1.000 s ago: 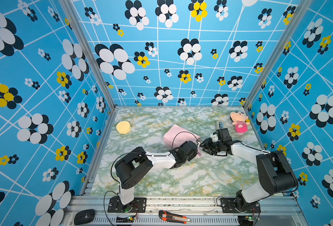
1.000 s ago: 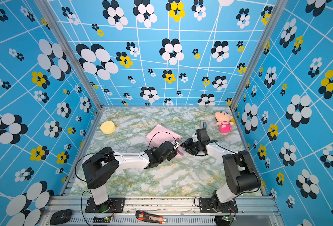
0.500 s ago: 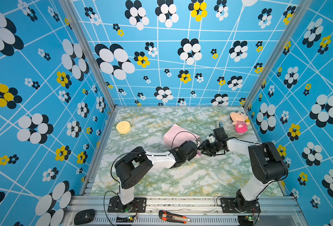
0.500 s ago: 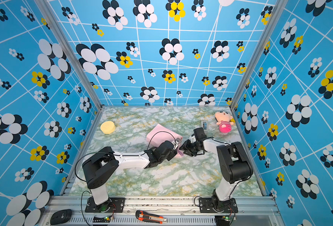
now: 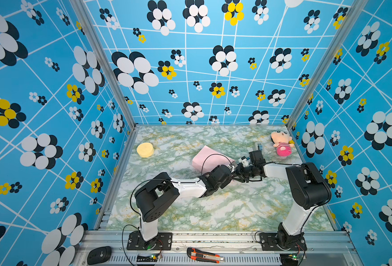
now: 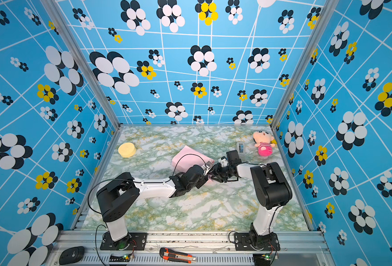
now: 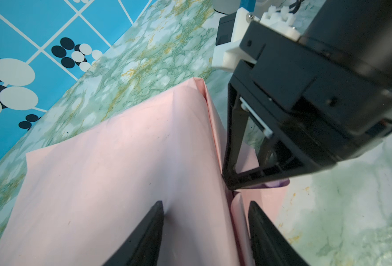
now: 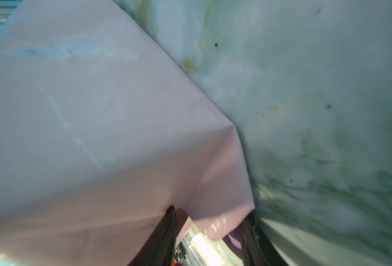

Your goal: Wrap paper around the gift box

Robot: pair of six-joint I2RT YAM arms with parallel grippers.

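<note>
The pale pink paper (image 5: 210, 156) (image 6: 190, 156) lies folded over a box shape mid-table; the gift box itself is hidden under it. My left gripper (image 5: 232, 168) (image 7: 206, 207) is at the package's near right corner. One of its fingers (image 7: 154, 221) presses on the top face and its other finger holds a curled flap against the side. My right gripper (image 5: 238, 172) (image 8: 210, 217) meets it from the right, jaws apart. A loose flap corner showing lilac hangs between its fingers (image 7: 233, 138), with a see-through gap beside it.
A grey tape dispenser (image 5: 258, 146) and a plush doll (image 5: 281, 144) sit at the back right. A yellow round sponge (image 5: 145, 149) lies back left. A utility knife (image 5: 204, 254) rests on the front rail. Blue patterned walls close in three sides.
The right arm's elbow has swung inward and away from the front edge while its gripper stayed at the package corner. The left arm has not moved.
</note>
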